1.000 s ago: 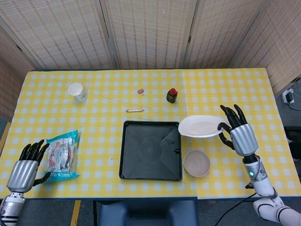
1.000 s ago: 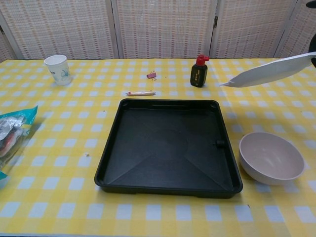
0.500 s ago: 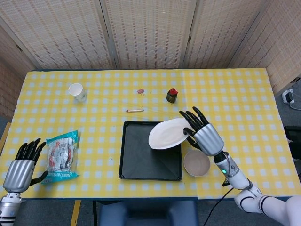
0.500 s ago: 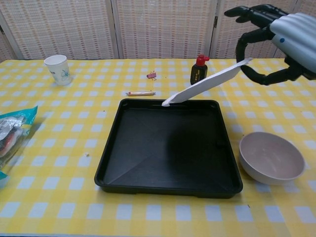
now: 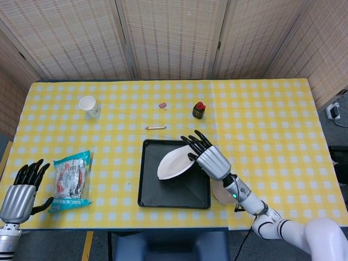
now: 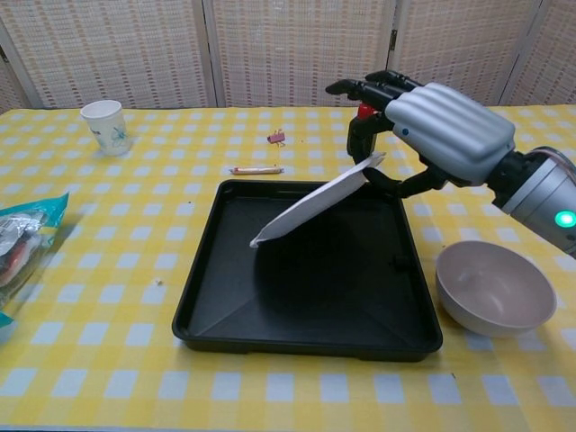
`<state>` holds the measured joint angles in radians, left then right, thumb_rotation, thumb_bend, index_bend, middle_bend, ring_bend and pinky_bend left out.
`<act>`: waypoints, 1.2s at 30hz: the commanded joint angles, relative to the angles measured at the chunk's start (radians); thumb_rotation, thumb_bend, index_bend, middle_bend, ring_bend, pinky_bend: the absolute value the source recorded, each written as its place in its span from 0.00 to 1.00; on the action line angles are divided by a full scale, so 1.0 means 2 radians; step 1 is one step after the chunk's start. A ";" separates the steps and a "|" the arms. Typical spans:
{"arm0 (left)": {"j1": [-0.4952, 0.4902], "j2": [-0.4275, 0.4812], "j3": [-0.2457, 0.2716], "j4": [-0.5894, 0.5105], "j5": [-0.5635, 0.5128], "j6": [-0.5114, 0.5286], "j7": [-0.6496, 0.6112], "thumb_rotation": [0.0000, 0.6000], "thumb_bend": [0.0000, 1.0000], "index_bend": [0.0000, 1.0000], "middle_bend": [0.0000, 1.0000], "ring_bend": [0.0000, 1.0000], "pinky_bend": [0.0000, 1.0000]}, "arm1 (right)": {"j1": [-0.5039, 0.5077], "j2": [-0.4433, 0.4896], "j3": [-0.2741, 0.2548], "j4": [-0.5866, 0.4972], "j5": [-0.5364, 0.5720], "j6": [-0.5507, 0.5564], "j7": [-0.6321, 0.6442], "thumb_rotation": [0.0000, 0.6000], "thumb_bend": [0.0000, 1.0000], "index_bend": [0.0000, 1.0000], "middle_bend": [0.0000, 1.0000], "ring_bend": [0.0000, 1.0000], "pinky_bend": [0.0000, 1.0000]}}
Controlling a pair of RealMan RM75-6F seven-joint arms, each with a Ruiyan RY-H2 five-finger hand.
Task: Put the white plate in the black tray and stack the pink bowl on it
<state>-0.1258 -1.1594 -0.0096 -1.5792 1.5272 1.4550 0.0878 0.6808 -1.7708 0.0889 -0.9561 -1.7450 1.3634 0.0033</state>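
Observation:
My right hand (image 5: 209,157) (image 6: 432,130) pinches the rim of the white plate (image 5: 174,162) (image 6: 310,210) and holds it tilted over the black tray (image 5: 149,190) (image 6: 297,315). The plate's low edge hangs just above the tray floor near the middle; whether it touches I cannot tell. The pink bowl (image 6: 493,288) (image 5: 219,191) sits upright on the table right of the tray, mostly hidden by my forearm in the head view. My left hand (image 5: 22,193) hovers over the table's near left corner with fingers apart, holding nothing.
A snack bag (image 5: 70,180) (image 6: 22,236) lies at the left. A paper cup (image 5: 89,105) (image 6: 105,124), a pink clip (image 5: 162,105) (image 6: 276,138), a pencil-like stick (image 5: 155,128) (image 6: 256,169) and a small dark bottle with red cap (image 5: 199,110) (image 6: 361,131) stand beyond the tray.
My right hand has carried the plate leftward from beside the tray to over its middle and lowered it, tilting it more steeply. The left hand has barely shifted.

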 commanded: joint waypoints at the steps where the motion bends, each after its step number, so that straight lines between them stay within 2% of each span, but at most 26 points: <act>1: 0.000 0.000 -0.001 0.000 -0.001 0.000 -0.001 1.00 0.27 0.00 0.00 0.03 0.01 | 0.008 -0.016 -0.003 0.018 0.002 -0.007 0.008 1.00 0.50 0.65 0.10 0.13 0.04; 8: -0.001 0.002 0.000 -0.001 -0.003 -0.005 -0.008 1.00 0.27 0.00 0.00 0.03 0.01 | 0.014 -0.027 -0.011 0.032 0.002 -0.013 0.008 1.00 0.50 0.63 0.08 0.12 0.04; 12: -0.002 0.005 0.003 -0.004 -0.001 -0.011 -0.013 1.00 0.27 0.00 0.00 0.03 0.01 | 0.014 -0.017 -0.015 0.010 0.019 -0.045 0.012 1.00 0.50 0.43 0.01 0.06 0.02; 15: -0.002 0.006 0.003 -0.006 0.000 -0.010 -0.015 1.00 0.27 0.00 0.00 0.03 0.01 | 0.016 -0.003 -0.019 -0.018 0.029 -0.070 0.004 1.00 0.50 0.28 0.00 0.01 0.00; 19: -0.002 0.010 0.004 -0.012 -0.006 -0.018 -0.026 1.00 0.27 0.00 0.00 0.03 0.01 | 0.016 0.016 -0.022 -0.060 0.039 -0.090 -0.001 1.00 0.50 0.17 0.00 0.00 0.00; 25: -0.002 0.011 0.003 -0.012 -0.005 -0.016 -0.026 1.00 0.27 0.00 0.00 0.03 0.01 | 0.015 0.050 -0.030 -0.126 0.044 -0.108 -0.011 1.00 0.49 0.13 0.00 0.00 0.00; 30: -0.001 0.012 0.003 -0.013 -0.004 -0.015 -0.027 1.00 0.27 0.00 0.00 0.03 0.01 | 0.019 0.082 -0.037 -0.189 0.058 -0.146 -0.032 1.00 0.46 0.11 0.00 0.00 0.00; 36: -0.001 0.015 0.003 -0.015 -0.004 -0.015 -0.031 1.00 0.27 0.00 0.00 0.03 0.01 | 0.026 0.105 -0.026 -0.241 0.100 -0.192 -0.098 1.00 0.34 0.04 0.00 0.00 0.00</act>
<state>-0.1275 -1.1304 -0.0036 -1.6098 1.5185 1.4259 0.0266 0.7255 -1.5827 0.0273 -1.4002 -1.5784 1.0119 -0.1477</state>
